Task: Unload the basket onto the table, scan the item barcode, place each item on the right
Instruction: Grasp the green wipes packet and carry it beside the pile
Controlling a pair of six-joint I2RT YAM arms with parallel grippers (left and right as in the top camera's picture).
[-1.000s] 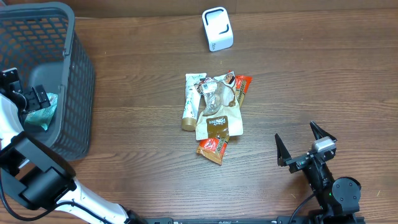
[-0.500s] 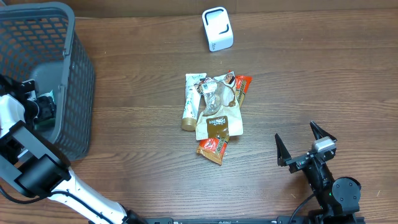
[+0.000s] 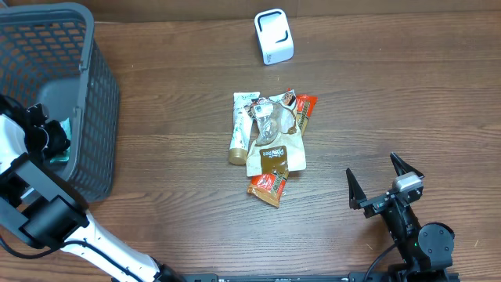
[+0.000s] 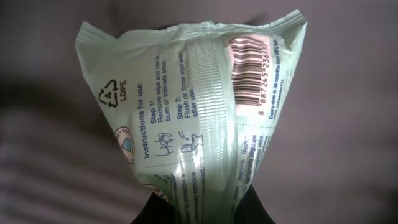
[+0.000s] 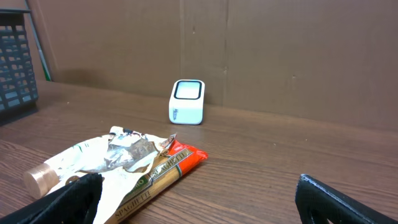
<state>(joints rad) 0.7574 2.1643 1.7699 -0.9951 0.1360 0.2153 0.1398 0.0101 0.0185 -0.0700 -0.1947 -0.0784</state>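
Closest to my left wrist camera, my left gripper (image 4: pixel 200 208) is clamped on the bottom edge of a pale green wipes packet (image 4: pixel 186 106). The dark fingers pinch it at the bottom centre of the frame, and the packet fans out upward from there. I judge that this low hold suits the job. It leaves the printed back uncovered, and the barcode (image 4: pixel 250 74) sits in the upper right of that view, flat enough to read and clear of my fingers.

In the overhead view this grip is at the left edge of the frame, inside the grey basket (image 3: pixel 86 94), so the packet has not yet been lifted out.

My right gripper (image 3: pixel 379 180) sits at the lower right of the overhead frame with its jaws spread wide. It holds and touches nothing, and is well apart from everything else.

Further out, in the middle of the table (image 3: pixel 407 86), lies a loose heap of other items. It includes a spaghetti packet (image 5: pixel 163 176) and a capped tube (image 3: pixel 239 129), overlapping one another.

Farthest off, at the top centre, stands the white scanner (image 3: pixel 273 36), well away from the basket. I judge the next step is to lift the packet out, carry it across, and turn the barcode toward the scanner's window.
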